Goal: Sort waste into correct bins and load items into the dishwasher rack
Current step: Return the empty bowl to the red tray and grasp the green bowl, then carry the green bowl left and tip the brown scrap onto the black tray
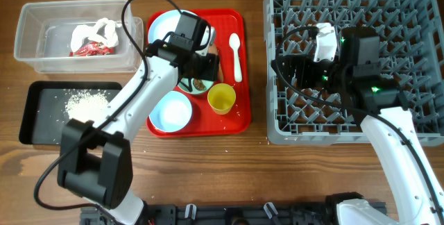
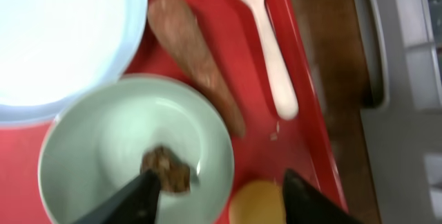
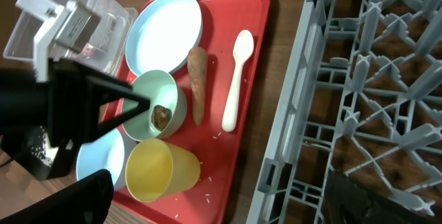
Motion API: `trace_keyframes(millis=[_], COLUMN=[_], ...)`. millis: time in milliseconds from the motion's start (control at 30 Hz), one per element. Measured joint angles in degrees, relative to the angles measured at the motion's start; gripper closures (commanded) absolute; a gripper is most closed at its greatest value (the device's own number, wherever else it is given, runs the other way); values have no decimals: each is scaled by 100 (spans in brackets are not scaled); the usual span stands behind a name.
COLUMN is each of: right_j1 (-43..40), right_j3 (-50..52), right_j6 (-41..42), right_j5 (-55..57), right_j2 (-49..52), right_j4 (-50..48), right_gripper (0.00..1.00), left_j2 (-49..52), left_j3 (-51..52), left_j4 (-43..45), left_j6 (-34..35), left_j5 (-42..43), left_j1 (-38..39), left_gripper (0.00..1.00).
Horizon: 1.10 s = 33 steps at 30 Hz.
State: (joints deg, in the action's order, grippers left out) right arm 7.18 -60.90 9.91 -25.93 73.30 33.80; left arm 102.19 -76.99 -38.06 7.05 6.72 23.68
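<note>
Mint bowl (image 2: 110,141) rim lies between open jaws of left pincer (image 2: 221,175); right pincer (image 3: 217,182) gapes too.

Tally from where I work.

Dishes: one plate (image 1: 161,25); one mint bowl (image 3: 169,92) and one paler bowl (image 1: 171,111), two in all; one yellow cup (image 1: 221,98); one spoon (image 1: 236,55).

Waste: one wrapper (image 1: 90,49), one tissue (image 1: 104,29), one crumb heap (image 1: 87,101), one sausage stick (image 3: 197,82), one food scrap (image 3: 161,117).

Holders: one clear tub (image 1: 28,37), one black tray (image 1: 41,117), one red tray (image 1: 239,117), one rack (image 1: 416,17).
</note>
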Motion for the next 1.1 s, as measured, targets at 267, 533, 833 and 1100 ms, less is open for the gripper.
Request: trace_keyframes(millis=[267,533,833,1100], right_j1=[0,0,0,0], right_j3=[0,0,0,0], right_j6=[37,37,37,37], right_j5=[0,0,0,0], right_j2=[0,0,0,0], right_j4=[2,2,2,2], right_gripper=[0,0,0,0], left_j2=[669,686,1064,1054], left_j3=[-2,-2,-2,-101], left_j4=[317,90,-37,-170], left_j6=[579,748,828,837], left_j5=[-267,-420,-713,-903], left_j1=[4,437,476,479], left_gripper=[52,57,96,96])
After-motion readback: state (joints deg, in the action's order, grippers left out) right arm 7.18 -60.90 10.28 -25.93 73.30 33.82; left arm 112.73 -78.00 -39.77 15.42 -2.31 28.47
